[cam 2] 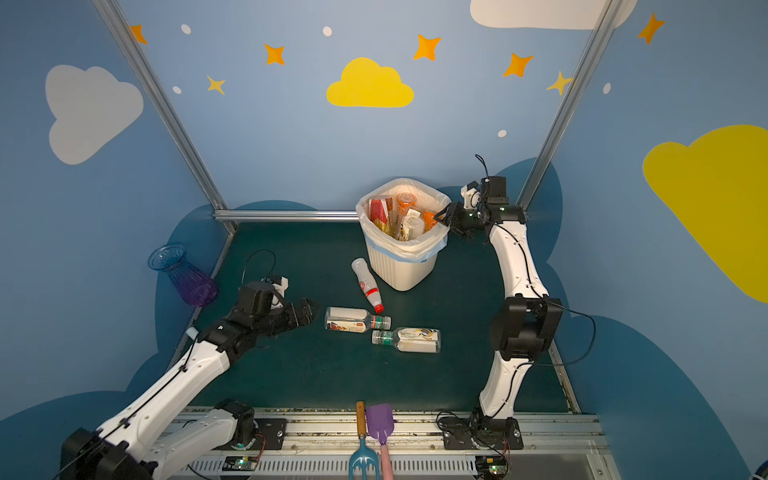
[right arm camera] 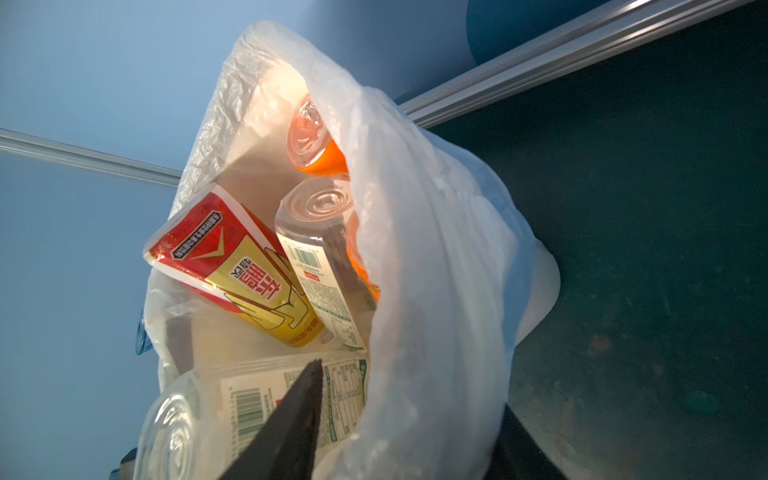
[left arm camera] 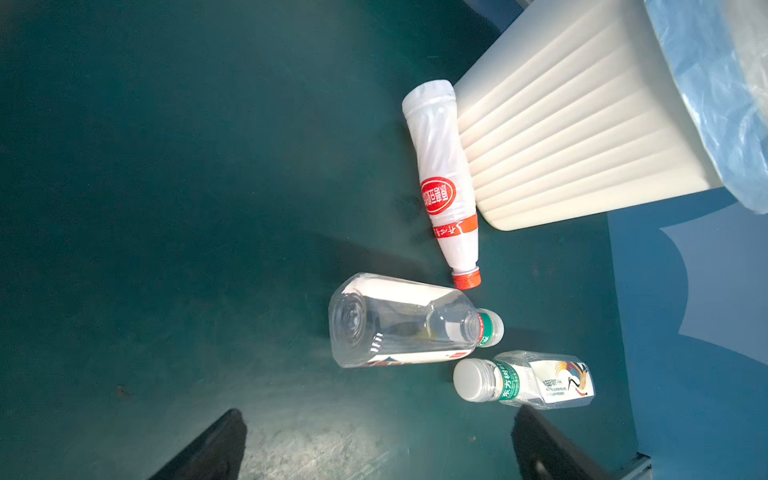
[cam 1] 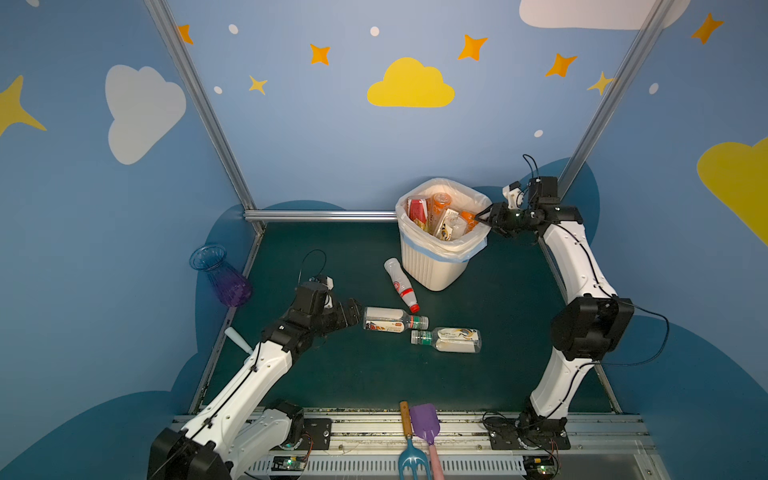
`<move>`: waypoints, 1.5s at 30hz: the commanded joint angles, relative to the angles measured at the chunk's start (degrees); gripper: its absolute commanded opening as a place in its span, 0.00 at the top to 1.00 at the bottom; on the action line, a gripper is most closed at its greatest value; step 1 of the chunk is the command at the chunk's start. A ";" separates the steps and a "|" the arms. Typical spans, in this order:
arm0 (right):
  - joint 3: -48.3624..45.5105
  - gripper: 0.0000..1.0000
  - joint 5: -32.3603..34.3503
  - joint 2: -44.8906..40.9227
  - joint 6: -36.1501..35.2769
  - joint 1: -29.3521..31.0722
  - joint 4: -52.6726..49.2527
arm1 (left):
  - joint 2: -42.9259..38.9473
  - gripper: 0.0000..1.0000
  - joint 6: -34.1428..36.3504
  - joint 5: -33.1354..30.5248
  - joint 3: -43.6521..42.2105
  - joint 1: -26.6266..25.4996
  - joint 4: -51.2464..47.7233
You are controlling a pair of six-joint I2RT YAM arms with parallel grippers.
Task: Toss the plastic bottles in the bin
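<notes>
**Left wrist view: wide jaws face three fallen bottles; right jaws sit at the bin's rim**

The left gripper (left arm camera: 379, 411) holds its jaws spread wide with nothing between them. Only its two dark fingertips (left arm camera: 224, 432) enter the frame, and the rest is cut off.

Just ahead, a clear square plastic bottle with a green neck band (left arm camera: 399, 322) lies on its side on the dark green surface (cam 1: 332, 374). Its base is toward the jaws and its cap points away. In both top views its long axis runs left to right.

Beside it a second clear bottle with a bird-print label (cam 1: 449, 340) lies parallel, with its cap pointing the opposite way.

A white plastic bottle with a red label and red cap (cam 1: 401, 284) lies slantwise. Its cap is near the first bottle's neck and its base is toward the cream-white ribbed bin (cam 1: 432, 270). Whether the base touches the wall cannot be told.

The right gripper (cam 1: 480, 217) is at the bin's rim. In the right wrist view one dark finger (right arm camera: 291, 419) reaches over the opening, while the other is mostly hidden behind the clear bag (right arm camera: 436, 249). The jaws stand partly apart and grip no bottle.

Inside the bin, base-up, are a red-and-gold labelled bottle (right arm camera: 241, 270), an orange bottle (right arm camera: 311, 141) and a clear barcoded bottle (right arm camera: 320, 266). Anything deeper is hidden.
</notes>
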 commanded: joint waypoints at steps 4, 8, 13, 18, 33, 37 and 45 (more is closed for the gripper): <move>-5.35 0.47 -5.19 -3.74 0.73 3.43 0.76 | 12.15 0.00 2.55 5.09 11.34 0.23 8.06; -8.79 0.47 -4.57 -4.95 1.44 3.35 2.70 | 21.83 0.00 2.84 9.12 19.80 -0.43 10.74; -9.47 0.47 -4.64 -5.38 0.99 3.16 2.40 | 33.56 0.00 5.50 10.10 31.75 -2.51 7.43; -7.34 0.45 -5.61 -4.72 0.07 3.02 0.39 | 40.31 0.00 6.69 9.72 38.50 -3.55 5.18; -7.50 0.46 -16.21 -3.37 5.15 3.71 4.56 | 52.31 0.00 8.12 8.57 58.70 -3.80 -1.57; -8.44 0.46 -18.78 -4.29 6.83 4.00 6.32 | 55.20 0.00 9.33 8.10 64.89 -4.15 -4.68; -13.06 0.46 -18.71 -7.63 7.47 8.77 8.70 | 59.15 0.00 11.94 6.46 73.51 -3.67 -10.73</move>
